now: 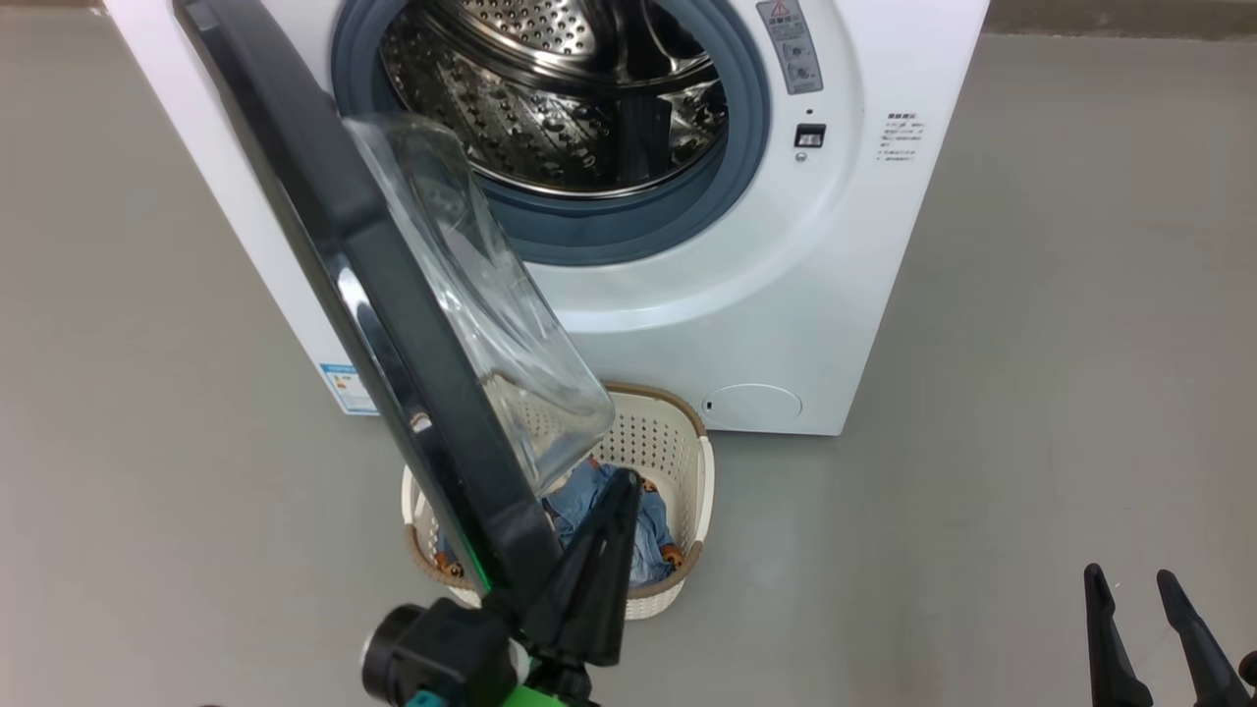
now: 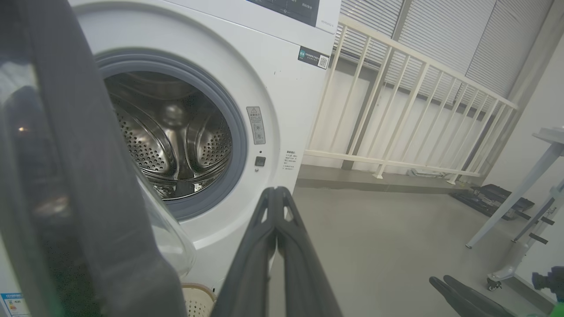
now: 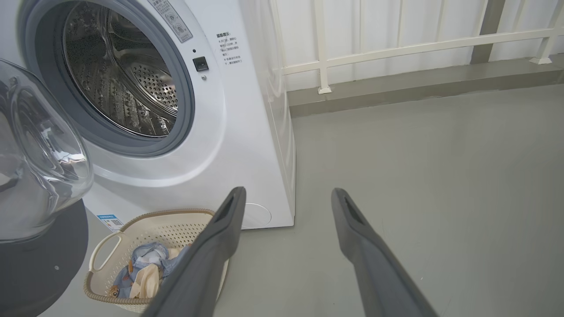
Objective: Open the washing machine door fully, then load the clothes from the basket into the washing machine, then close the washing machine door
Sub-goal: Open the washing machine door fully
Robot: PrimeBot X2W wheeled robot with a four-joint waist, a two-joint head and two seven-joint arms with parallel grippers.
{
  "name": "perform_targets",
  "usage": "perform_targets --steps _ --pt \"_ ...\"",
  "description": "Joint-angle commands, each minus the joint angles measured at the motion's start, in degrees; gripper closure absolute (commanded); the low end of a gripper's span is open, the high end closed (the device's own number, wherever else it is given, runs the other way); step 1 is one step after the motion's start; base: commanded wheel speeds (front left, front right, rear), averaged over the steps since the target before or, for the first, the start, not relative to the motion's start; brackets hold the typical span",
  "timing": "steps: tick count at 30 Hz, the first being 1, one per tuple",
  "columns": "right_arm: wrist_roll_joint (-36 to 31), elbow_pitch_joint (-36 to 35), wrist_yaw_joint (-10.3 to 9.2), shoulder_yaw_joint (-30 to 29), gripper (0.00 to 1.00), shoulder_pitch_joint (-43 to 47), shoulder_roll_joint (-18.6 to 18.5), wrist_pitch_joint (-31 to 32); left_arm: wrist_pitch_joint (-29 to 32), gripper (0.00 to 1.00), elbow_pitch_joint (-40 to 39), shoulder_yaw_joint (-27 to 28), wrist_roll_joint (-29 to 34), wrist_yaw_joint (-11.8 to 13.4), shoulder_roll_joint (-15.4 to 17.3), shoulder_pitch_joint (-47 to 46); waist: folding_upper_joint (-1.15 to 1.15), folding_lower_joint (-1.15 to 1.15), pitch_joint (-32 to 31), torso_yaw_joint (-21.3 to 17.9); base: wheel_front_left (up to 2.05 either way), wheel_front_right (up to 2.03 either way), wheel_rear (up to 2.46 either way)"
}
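Note:
The white washing machine [image 1: 746, 295] stands with its steel drum [image 1: 560, 88] exposed. The washing machine door [image 1: 393, 324], black-rimmed with a clear glass bowl, swings out toward me and reaches over the basket [image 1: 702, 462] on the floor in front. Light blue clothes [image 1: 653, 540] with cream pieces [image 3: 147, 275] lie in the basket [image 3: 145, 218]. My left gripper [image 1: 621, 481] is shut and empty, right beside the door's lower rim edge [image 2: 88, 198], over the basket; whether it touches the rim is unclear. My right gripper [image 1: 1129, 579] hangs open and empty at the lower right, over bare floor.
A white railing [image 2: 396, 110] runs along the wall right of the machine. A white frame on castors [image 2: 515, 207] and a black case [image 2: 493, 198] stand farther right. Grey floor [image 3: 440, 176] lies open to the machine's right.

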Motion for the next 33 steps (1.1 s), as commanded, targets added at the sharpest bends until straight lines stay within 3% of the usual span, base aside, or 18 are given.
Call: perform_targets --steps 1,15,33 --pt "-0.1 -1.6 0.09 1.0 0.0 -2.1 -1.5 -0.7 0.9 1.0 -0.4 0.9 0.1 0.8 0.0 -1.9 0.0 0.0 0.4 0.3 0.0 0.0 0.0" --pt "0.8 -1.9 0.09 0.9 0.0 -3.3 -2.7 -0.7 5.7 1.0 2.7 -2.4 1.1 4.6 0.0 -1.4 0.0 0.0 3.3 2.8 0.0 0.0 0.0" --pt "1.3 -1.8 0.09 0.9 0.0 -4.8 -3.7 -0.7 2.7 1.0 5.4 -3.5 0.5 11.4 0.0 -3.3 0.0 0.0 6.2 6.7 0.0 0.0 0.0"
